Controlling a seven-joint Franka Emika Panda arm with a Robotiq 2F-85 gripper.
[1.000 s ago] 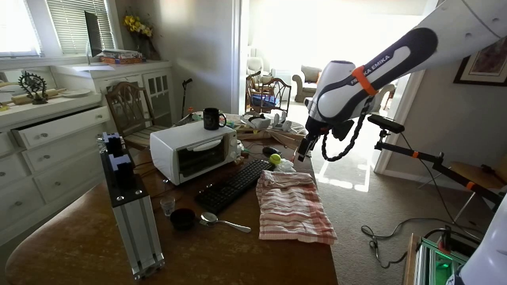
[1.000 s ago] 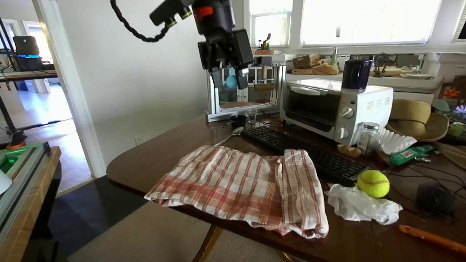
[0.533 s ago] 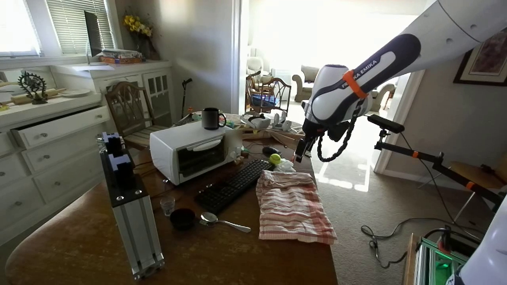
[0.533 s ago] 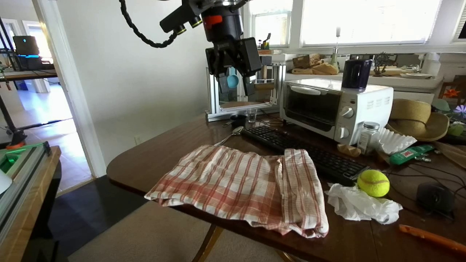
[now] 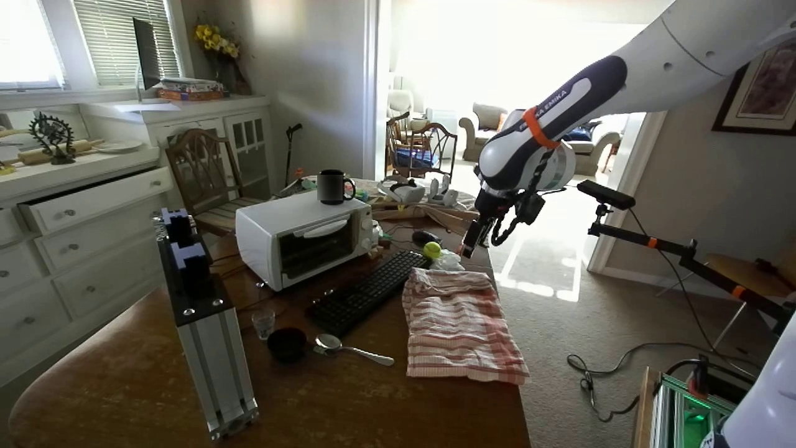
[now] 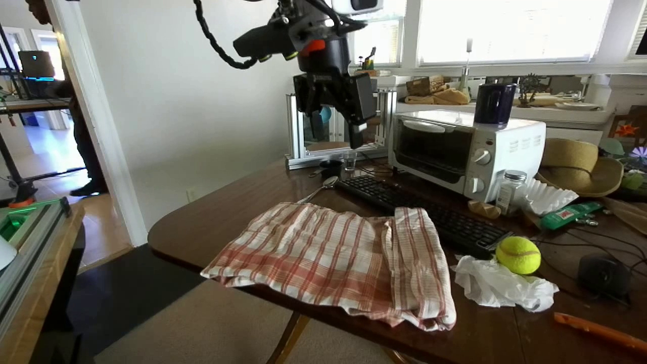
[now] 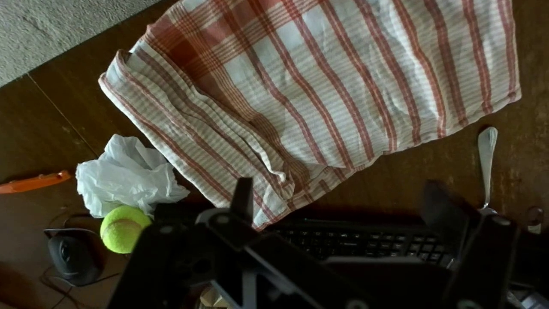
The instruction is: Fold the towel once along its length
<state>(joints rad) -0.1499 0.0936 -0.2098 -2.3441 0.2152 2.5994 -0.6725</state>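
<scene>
The red-and-white striped towel lies on the table along its edge. It shows in both exterior views and fills the top of the wrist view. A strip at its end near the tennis ball is folded over onto the rest, with wrinkles at the fold. My gripper is open and empty. It hangs above the table, apart from the towel, and also shows in an exterior view. In the wrist view the gripper has its fingers wide apart, one over the towel's folded corner, the other over the table.
A black keyboard runs beside the towel. A tennis ball and crumpled white plastic lie near its folded end. A spoon, toaster oven with a dark mug, and an orange object are on the table.
The gripper has moved lower and, in an exterior view, to the right, with the wrist turning; the fingers stay open. The towel has not moved. A person has appeared in the doorway.
</scene>
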